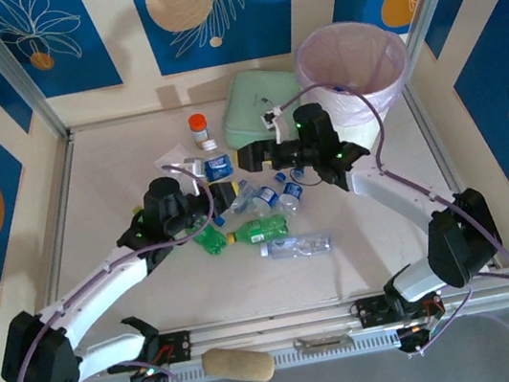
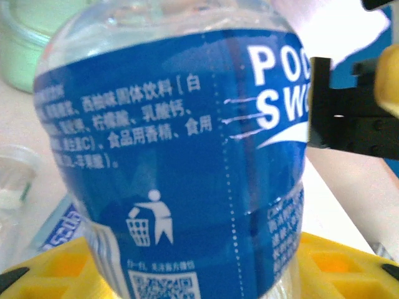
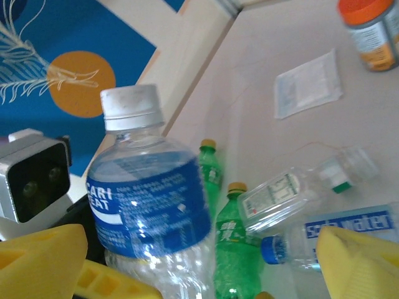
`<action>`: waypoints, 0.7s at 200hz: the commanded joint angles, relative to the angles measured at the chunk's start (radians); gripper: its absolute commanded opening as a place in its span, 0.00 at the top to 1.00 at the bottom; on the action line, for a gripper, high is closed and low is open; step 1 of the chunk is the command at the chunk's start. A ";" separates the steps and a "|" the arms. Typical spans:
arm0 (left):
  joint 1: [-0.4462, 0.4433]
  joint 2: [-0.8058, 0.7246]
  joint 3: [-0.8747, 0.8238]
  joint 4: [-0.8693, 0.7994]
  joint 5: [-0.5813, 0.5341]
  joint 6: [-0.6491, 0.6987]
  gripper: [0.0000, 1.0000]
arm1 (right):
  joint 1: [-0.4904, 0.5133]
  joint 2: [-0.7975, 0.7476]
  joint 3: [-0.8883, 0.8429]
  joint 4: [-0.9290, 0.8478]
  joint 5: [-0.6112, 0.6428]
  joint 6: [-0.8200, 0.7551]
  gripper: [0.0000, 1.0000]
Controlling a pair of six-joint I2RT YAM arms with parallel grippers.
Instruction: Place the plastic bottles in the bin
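While the left pincer [image 2: 196,271] held the blue-labelled bottle [image 3: 146,199] cap up and well apart from the bin [image 1: 395,57], the right pincer [image 3: 199,258] stood wide with that bottle just ahead of its fingers; we judged this one nearer to the bin.

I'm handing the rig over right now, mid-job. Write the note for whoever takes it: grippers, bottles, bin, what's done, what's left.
Left gripper: shut on a clear plastic bottle with a blue label and white cap.
Right gripper: open, facing that bottle, no grip on it.
Green and clear plastic bottles: lying in a pile mid-table, between the arms.
Round white bin with a pink liner: far right corner, beyond the right arm.
Done: one bottle picked up. I cannot tell what is in the bin.
Left: bin the held bottle, then clear the pile.
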 commanded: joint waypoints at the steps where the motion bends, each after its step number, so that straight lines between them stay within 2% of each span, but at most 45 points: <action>1: -0.003 0.026 0.038 0.068 0.112 0.031 0.52 | 0.025 0.030 0.047 0.030 -0.035 0.012 0.07; 54: -0.005 0.054 0.040 0.096 0.183 0.027 0.52 | 0.045 0.108 0.096 0.073 -0.076 0.047 0.16; 91: -0.006 0.047 0.031 0.094 0.178 0.026 0.52 | 0.062 0.142 0.125 0.065 -0.093 0.045 0.22; 130: -0.005 0.038 0.021 0.099 0.158 0.027 0.51 | 0.071 0.145 0.125 0.035 -0.093 0.034 0.23; 140: -0.005 0.039 0.021 0.100 0.156 0.026 0.50 | 0.074 0.145 0.124 0.027 -0.091 0.031 0.26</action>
